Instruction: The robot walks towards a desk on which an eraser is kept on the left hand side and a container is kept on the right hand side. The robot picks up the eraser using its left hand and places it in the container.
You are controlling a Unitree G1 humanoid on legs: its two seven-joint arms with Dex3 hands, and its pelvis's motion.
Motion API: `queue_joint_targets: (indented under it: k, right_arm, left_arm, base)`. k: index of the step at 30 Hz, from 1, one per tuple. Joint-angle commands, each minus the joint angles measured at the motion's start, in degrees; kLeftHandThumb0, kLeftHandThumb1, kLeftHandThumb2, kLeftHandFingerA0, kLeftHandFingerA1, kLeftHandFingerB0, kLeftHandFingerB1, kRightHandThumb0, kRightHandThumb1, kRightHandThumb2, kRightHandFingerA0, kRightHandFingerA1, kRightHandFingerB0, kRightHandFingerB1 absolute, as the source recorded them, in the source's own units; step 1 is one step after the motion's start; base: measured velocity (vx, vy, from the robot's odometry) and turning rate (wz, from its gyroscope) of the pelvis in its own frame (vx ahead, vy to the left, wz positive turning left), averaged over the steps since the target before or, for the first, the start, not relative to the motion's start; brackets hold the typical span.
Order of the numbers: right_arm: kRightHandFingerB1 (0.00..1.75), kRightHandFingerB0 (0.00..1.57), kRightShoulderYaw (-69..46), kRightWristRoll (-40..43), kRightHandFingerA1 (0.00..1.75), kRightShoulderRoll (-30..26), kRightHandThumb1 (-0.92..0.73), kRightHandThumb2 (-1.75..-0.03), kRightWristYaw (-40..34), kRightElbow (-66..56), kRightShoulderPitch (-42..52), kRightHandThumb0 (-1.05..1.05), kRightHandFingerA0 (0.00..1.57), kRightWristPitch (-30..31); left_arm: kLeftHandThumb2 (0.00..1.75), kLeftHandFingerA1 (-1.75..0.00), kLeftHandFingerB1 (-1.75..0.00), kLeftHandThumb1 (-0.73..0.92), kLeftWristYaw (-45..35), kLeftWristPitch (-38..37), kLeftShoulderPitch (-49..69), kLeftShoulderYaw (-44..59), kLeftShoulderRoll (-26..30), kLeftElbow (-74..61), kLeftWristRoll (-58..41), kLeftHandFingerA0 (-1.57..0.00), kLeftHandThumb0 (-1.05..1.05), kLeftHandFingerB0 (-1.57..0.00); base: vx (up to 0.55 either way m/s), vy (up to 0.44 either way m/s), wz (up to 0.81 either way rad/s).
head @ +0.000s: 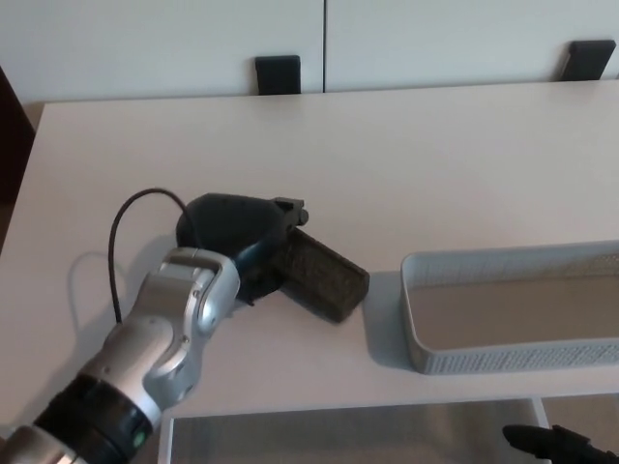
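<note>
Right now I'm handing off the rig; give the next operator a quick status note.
Left hand: shut on the eraser, gripping its left end; the eraser sits tilted, whether clear of the desk is unclear.
Right hand: only a tip shows at the bottom edge, state unknown.
Container: on the right of the desk, nothing in it.
Done: grasp. Left: carry the eraser right, release it in the container.
</note>
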Motion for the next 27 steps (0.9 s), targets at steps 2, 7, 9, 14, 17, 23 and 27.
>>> queue_joint_targets:
  k: [2, 7, 9, 14, 17, 23, 27]
  right_arm:
    - [0.37, 0.38, 1.7, -2.8, 0.46, -3.8, -0.67, -0.6, 1.9, -1.7, -0.7, -0.32, 0.61, 3.0]
    - [0.37, 0.39, 2.3, -2.6, 0.44, -4.5, -0.67, -0.6, 2.0, -1.8, -1.3, -0.32, 0.59, 3.8]
    - [0.38, 0.42, 2.4, -2.6, 0.45, -4.5, -0.67, -0.59, 1.8, -1.3, -1.5, -0.32, 0.61, 2.8]
    - [0.38, 0.42, 2.7, -2.8, 0.46, -4.7, -0.67, -0.6, 1.9, -1.3, -1.8, -0.32, 0.62, 3.7]
    - [0.38, 0.42, 3.0, -3.4, 0.45, -5.2, -0.68, -0.6, 2.1, -1.2, -1.9, -0.33, 0.62, 3.4]
    - [0.38, 0.42, 3.4, -3.6, 0.45, -5.4, -0.68, -0.6, 2.0, -2.3, -1.5, -0.31, 0.62, 4.1]
    - [0.38, 0.42, 3.1, -3.4, 0.45, -5.5, -0.68, -0.6, 2.3, -1.9, -1.6, -0.32, 0.62, 3.6]
  left_arm:
    - [0.66, -1.63, -0.75, 0.91, -7.9, -9.1, 2.8, -1.7, 3.7, 4.8, -5.9, -0.65, -0.34, -0.58]
    - [0.57, -1.75, -0.85, 0.92, -4.7, -12.1, 2.5, 0.4, 4.6, 4.3, -7.9, -0.47, -0.33, -0.51]
    - [0.57, -1.75, -1.2, 0.92, -4.6, -13.8, 2.5, 2.2, 5.3, 3.2, -10.0, -0.55, -0.32, -0.37]
    - [0.68, -1.49, -0.95, 0.82, -4.5, -14.6, 3.2, 7.3, 4.5, 2.1, -15.1, -0.76, -0.32, -0.51]
    - [0.69, -1.5, -0.81, 0.84, -4.6, -14.9, 3.3, 10.7, 3.9, 1.0, -18.1, -0.77, -0.29, -0.62]
    - [0.67, -1.42, -0.73, 0.84, -3.5, -15.9, 4.1, 14.1, 4.0, -1.8, -19.8, -0.83, -0.27, -0.68]
    - [0.67, -1.49, -0.98, 0.81, -4.2, -13.7, 3.9, 16.7, 3.5, -5.1, -21.4, -0.84, -0.26, -0.61]
  base:
    - [0.0, 0.0, 0.0]
    - [0.0, 0.0, 0.0]
    - [0.0, 0.0, 0.0]
    - [0.0, 0.0, 0.0]
    - [0.0, 0.0, 0.0]
    - [0.0, 0.0, 0.0]
    - [0.0, 0.0, 0.0]
